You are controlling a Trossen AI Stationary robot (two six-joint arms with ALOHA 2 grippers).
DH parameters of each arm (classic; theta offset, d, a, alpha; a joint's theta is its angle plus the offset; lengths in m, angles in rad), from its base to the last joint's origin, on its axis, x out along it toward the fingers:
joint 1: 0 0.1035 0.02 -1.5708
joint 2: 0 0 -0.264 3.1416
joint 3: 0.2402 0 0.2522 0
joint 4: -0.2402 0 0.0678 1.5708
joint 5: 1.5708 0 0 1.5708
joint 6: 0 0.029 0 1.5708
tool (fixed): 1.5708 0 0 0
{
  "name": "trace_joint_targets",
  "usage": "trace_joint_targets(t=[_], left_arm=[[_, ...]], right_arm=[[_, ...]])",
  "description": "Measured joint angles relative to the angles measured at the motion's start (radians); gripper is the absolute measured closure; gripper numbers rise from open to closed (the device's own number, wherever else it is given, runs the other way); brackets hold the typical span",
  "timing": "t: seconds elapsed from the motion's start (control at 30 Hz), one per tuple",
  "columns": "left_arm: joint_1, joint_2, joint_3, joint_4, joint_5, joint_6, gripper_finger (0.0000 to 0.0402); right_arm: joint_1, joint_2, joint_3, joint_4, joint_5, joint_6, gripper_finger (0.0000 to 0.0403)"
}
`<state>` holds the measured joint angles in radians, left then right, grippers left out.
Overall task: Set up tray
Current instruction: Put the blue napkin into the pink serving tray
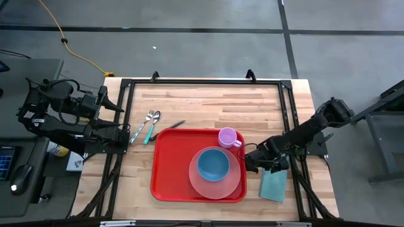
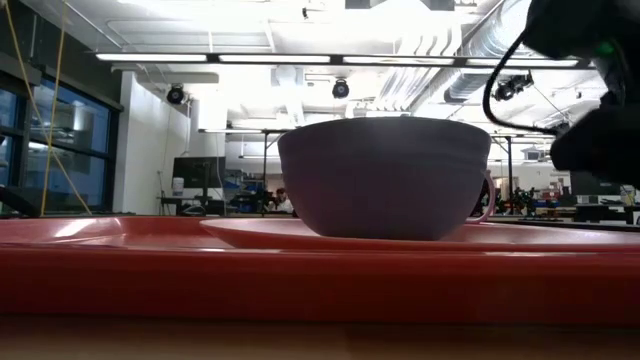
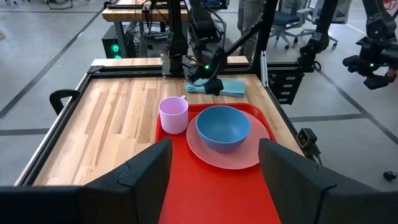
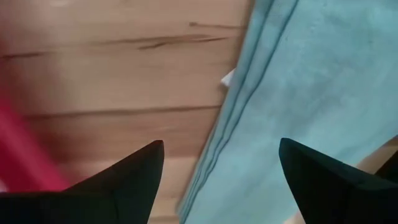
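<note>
The red tray point(image 1: 172, 169) lies in the middle of the table, near its front edge. On the tray rests a round pink plate point(image 1: 214, 183) with a blue bowl point(image 1: 213, 164) in it, and a pink cup point(image 1: 228, 137) stands at the tray's far right corner. A folded teal napkin point(image 1: 274, 185) lies flat on the wood to the right of the tray. My right gripper point(image 4: 221, 146) is open and points down over the napkin's point(image 4: 311, 93) layered edge on the tray side, one finger over wood and one over cloth. My left gripper point(image 3: 214, 149) is open and waits at the table's left edge.
A fork, a spoon point(image 1: 150, 122) and a dark utensil point(image 1: 168, 128) lie on the wood beyond the tray's far left corner. A black frame point(image 1: 202, 82) runs around the table. In the low view the bowl point(image 2: 385, 175) fills the middle, with the right arm point(image 2: 600, 100) at upper right.
</note>
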<state>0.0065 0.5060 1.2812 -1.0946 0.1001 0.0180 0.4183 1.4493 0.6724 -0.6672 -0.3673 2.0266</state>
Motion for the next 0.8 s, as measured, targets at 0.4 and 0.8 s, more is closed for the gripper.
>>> trace_joint_targets(t=[0.4, 0.8], left_arm=[[0.000, 0.000, 0.000, -0.001, 0.002, -0.001, 0.0128], [0.000, 0.000, 0.001, -0.006, 0.005, -0.003, 0.0128]], right_arm=[[0.001, 0.100, 0.005, 0.010, -0.030, -0.011, 0.0104], [0.065, 0.105, 0.003, -0.081, -0.090, -0.002, 0.0104]])
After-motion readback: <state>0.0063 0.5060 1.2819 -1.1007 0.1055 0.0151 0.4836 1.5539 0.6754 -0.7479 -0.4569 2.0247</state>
